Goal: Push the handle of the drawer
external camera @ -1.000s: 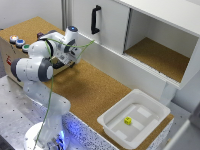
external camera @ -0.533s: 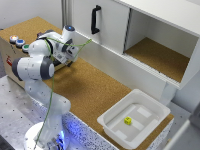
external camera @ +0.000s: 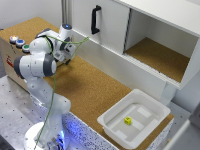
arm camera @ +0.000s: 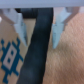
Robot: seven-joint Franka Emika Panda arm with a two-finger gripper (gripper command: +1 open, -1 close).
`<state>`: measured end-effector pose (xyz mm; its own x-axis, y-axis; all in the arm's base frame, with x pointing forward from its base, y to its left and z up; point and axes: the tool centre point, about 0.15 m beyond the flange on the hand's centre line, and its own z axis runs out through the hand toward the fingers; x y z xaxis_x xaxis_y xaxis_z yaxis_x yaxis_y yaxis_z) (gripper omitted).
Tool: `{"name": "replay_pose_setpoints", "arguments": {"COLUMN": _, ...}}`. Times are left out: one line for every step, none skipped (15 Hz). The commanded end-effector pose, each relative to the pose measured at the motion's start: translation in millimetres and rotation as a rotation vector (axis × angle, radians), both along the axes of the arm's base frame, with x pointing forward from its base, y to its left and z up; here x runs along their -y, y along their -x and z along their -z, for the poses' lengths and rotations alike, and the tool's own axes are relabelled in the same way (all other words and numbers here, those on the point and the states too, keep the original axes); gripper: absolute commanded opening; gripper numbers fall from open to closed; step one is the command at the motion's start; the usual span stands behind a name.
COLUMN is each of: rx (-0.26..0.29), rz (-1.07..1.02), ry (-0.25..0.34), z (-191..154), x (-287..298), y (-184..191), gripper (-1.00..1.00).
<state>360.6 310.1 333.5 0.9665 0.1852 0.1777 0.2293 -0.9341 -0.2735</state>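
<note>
In the wrist view the gripper (arm camera: 39,31) stood spread, its two pale fingers (arm camera: 19,27) on either side of the handle (arm camera: 39,47), a dark curved bar running between them over the tan wooden front of the drawer (arm camera: 65,62); whether a finger touched the bar could not be told. In the exterior view the white arm (external camera: 42,62) bent over the wooden unit at about ten o'clock, hiding the handle, beside the coloured buttons (external camera: 19,42). Toward four o'clock sat a white tray (external camera: 114,123) holding a small yellow object (external camera: 128,120), and at one o'clock stood the white cabinet (external camera: 150,22).
</note>
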Motion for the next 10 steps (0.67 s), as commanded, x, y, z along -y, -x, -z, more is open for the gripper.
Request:
{"name": "replay_pose_setpoints", "arguments": {"rx": 0.016, "rz": -0.042, "ry": 0.001, "z": 4, "x": -60, "y": -56, "gripper": 1.00}}
{"name": "replay_pose_setpoints", "arguments": {"rx": 0.023, "rz": -0.044, "ry": 0.000, "z": 1, "x": -61, "y": -56, "gripper": 1.00}}
{"name": "replay_pose_setpoints", "arguments": {"rx": 0.038, "rz": -0.040, "ry": 0.012, "z": -5, "x": -59, "y": -55, "gripper": 1.00}}
{"name": "replay_pose_setpoints", "arguments": {"rx": 0.048, "rz": -0.035, "ry": 0.015, "z": -10, "x": -56, "y": -54, "gripper": 1.00}}
{"name": "replay_pose_setpoints", "arguments": {"rx": 0.067, "rz": -0.029, "ry": 0.033, "z": -19, "x": -51, "y": -51, "gripper": 1.00}}
{"name": "replay_pose_setpoints", "arguments": {"rx": 0.085, "rz": -0.020, "ry": 0.058, "z": -28, "x": -43, "y": -47, "gripper": 1.00}}
{"name": "replay_pose_setpoints", "arguments": {"rx": 0.102, "rz": -0.012, "ry": 0.093, "z": -37, "x": -34, "y": -41, "gripper": 1.00}}
{"name": "replay_pose_setpoints", "arguments": {"rx": 0.123, "rz": 0.001, "ry": 0.128, "z": -50, "x": -22, "y": -35, "gripper": 1.00}}
{"name": "replay_pose_setpoints", "arguments": {"rx": 0.139, "rz": 0.013, "ry": 0.145, "z": -62, "x": -12, "y": -29, "gripper": 1.00}}
{"name": "replay_pose_setpoints", "arguments": {"rx": 0.147, "rz": 0.011, "ry": 0.153, "z": -72, "x": -4, "y": -25, "gripper": 1.00}}
